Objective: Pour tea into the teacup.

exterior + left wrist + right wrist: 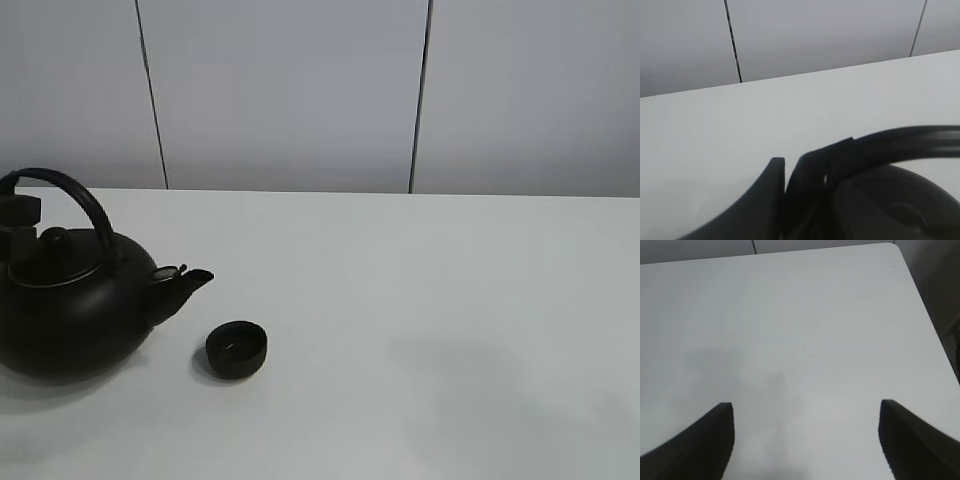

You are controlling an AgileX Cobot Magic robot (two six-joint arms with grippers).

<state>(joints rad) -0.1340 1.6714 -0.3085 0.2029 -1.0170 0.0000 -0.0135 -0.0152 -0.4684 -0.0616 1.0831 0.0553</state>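
The big black teapot (75, 315) stands at the left of the white table (420, 300), upright, with its spout (192, 281) pointing right. The small black teacup (237, 348) sits on the table just right of and below the spout, apart from it. My left gripper (18, 225) is shut on the left end of the teapot's arched handle (85, 200); the left wrist view shows its fingers (771, 176) closed on the handle (900, 142). No tea trickle is visible. My right gripper (806, 407) is open and empty over bare table, out of the exterior view.
A grey panelled wall (290, 90) rises behind the table's far edge. The right wrist view shows the table's rounded far corner (892, 246) and right edge, with dark floor beyond.
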